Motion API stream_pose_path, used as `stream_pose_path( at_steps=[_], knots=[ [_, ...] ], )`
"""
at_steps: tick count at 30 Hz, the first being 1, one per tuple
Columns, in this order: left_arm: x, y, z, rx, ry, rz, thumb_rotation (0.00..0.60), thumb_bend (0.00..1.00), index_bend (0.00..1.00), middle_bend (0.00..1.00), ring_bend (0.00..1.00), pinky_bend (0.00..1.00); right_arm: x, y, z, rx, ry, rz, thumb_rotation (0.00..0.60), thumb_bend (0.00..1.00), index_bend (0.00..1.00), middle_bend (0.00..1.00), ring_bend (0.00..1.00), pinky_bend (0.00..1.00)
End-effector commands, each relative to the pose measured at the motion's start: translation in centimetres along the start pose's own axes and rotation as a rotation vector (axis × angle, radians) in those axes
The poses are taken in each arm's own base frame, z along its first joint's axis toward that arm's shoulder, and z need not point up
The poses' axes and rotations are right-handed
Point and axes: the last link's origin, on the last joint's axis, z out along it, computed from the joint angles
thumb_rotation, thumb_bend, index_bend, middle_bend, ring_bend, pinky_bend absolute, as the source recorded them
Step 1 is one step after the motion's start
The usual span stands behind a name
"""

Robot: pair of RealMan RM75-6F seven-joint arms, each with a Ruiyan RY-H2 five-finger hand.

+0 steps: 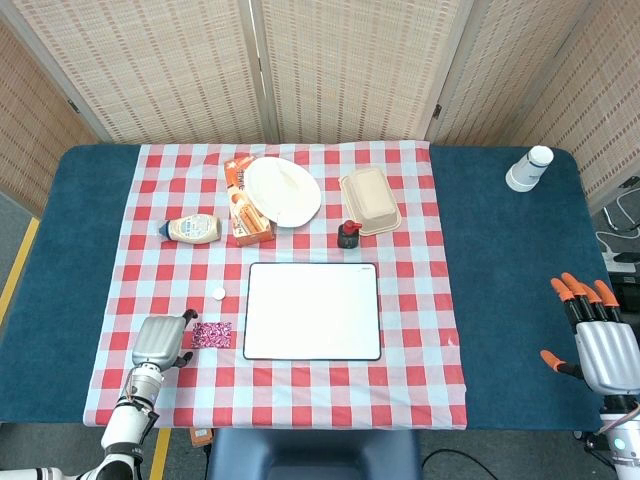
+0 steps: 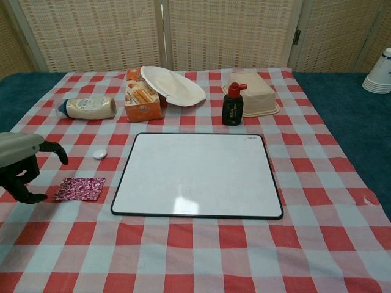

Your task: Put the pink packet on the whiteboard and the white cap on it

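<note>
1. Checked cloth (image 1: 420,300) covers the blue worktop (image 1: 500,260).
2. Sauce bottle (image 1: 193,229) lies at ten o'clock.
3. White plate (image 1: 283,190) leans on orange box (image 1: 248,214) at twelve.
4. Dark bottle (image 1: 348,235) stands beside beige container (image 1: 370,200).
5. Paper cups (image 1: 529,168) sit at two o'clock.

Whiteboard (image 2: 197,173) smooth, glossy, faint glare near edge, pink packet (image 2: 79,188) shiny printed foil, checked tablecloth (image 2: 317,201) matt woven cloth, left hand (image 1: 160,340) brushed metal back, far screen (image 1: 340,65) woven reed.

no legible text, labels or numbers
</note>
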Motion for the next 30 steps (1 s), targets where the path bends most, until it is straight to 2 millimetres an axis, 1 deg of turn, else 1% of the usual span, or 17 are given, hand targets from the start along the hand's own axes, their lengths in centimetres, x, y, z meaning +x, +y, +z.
stream_pose_path(
  at_steps=[1,8,15,22,30],
  knots=[
    [0.3,0.4,0.2,-0.009,-0.01,-0.003,0.6,0.27,0.27,0.88,0.92,0.93,0.0,0.0,0.0,-0.002,-0.002,-0.001,0.6,0.0,0.07,0.0,0.0,0.02],
    [0.6,1.0,0.3,-0.032,0.021,0.004,0.6,0.27,0.27,0.88,0.92,0.93,0.0,0.1,0.1,-0.004,0.0,0.001,0.6,0.0,0.07,0.0,0.0,0.02],
    [0.5,1.0,0.7,-0.06,0.052,0.066,0.6,0.27,0.27,0.88,0.92,0.93,0.0,0.1,0.0,-0.006,0.001,0.003,0.6,0.0,0.07,0.0,0.0,0.02],
    [0.3,0.9,0.9,-0.07,0.056,0.104,0.6,0.27,0.28,0.88,0.92,0.93,0.0,0.2,0.2,-0.009,0.001,0.003,0.6,0.0,0.07,0.0,0.0,0.02],
    [0.6,1.6,1.1,-0.088,0.044,0.1,0.6,0.27,0.28,0.88,0.92,0.93,0.1,0.3,0.3,-0.016,0.001,0.005,0.6,0.0,0.07,0.0,0.0,0.02]
  ],
)
